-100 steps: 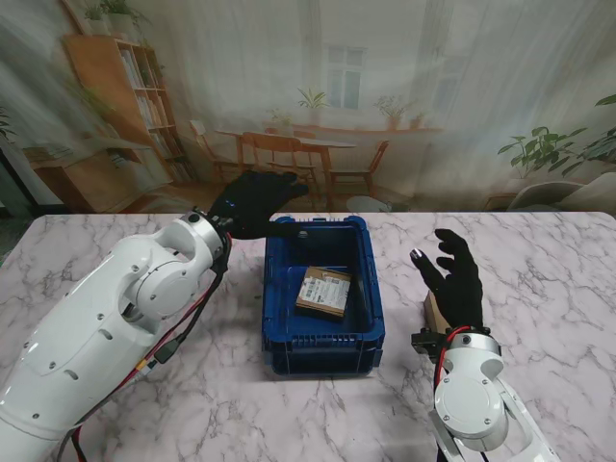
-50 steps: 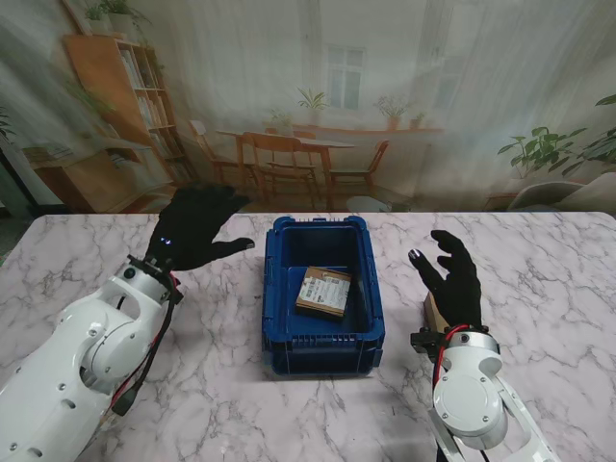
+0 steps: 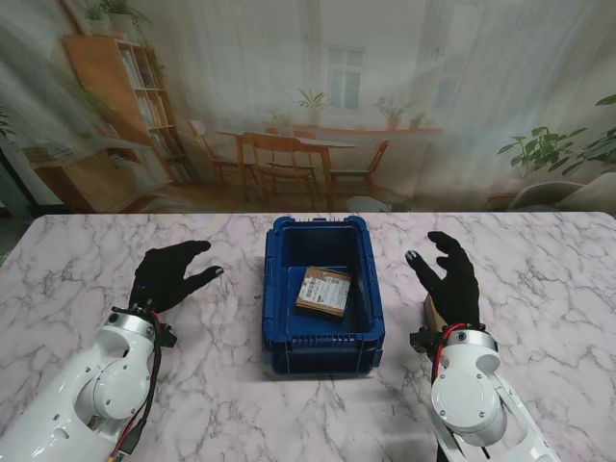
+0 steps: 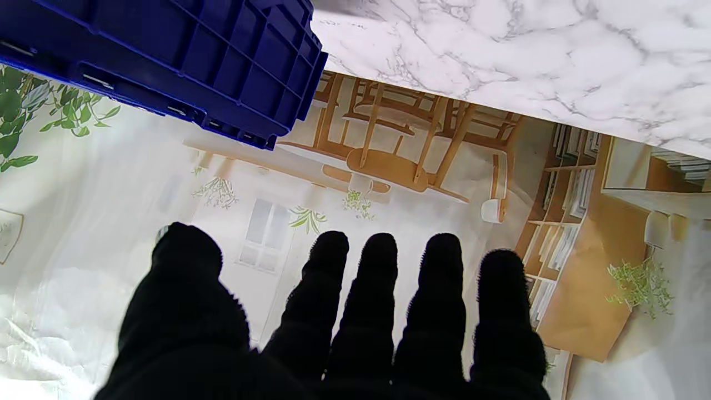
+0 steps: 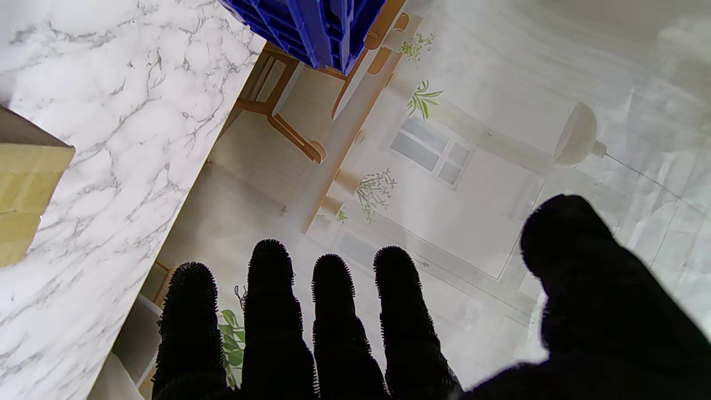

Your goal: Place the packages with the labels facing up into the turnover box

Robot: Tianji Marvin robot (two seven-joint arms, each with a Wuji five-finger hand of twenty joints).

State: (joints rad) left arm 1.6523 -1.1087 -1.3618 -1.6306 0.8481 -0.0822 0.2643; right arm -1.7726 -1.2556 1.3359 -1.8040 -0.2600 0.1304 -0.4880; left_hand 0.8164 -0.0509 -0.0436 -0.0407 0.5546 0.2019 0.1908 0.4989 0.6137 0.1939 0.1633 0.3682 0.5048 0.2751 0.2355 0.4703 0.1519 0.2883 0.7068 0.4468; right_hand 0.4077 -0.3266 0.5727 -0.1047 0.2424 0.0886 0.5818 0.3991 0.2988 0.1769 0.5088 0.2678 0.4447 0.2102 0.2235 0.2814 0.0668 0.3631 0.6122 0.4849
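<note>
The blue turnover box (image 3: 279,289) stands mid-table, and a brown package (image 3: 323,292) with a white label facing up lies inside it. A second brown package (image 3: 432,313) sits on the marble to the right of the box, mostly hidden under my right hand (image 3: 450,279); its edge shows in the right wrist view as a cardboard package (image 5: 25,194). That hand hovers over it with fingers (image 5: 333,316) spread, holding nothing. My left hand (image 3: 168,274) is open above the table left of the box, fingers (image 4: 383,311) apart. The box corner (image 4: 222,55) shows in the left wrist view.
The white marble table (image 3: 221,385) ends at a printed backdrop of a room behind it. Both white forearms rise from the near corners, the left arm (image 3: 87,395) and the right arm (image 3: 472,395).
My left hand has pulled back from the box's far left corner toward me and to the left, ending well above the table. The right hand has barely moved.
</note>
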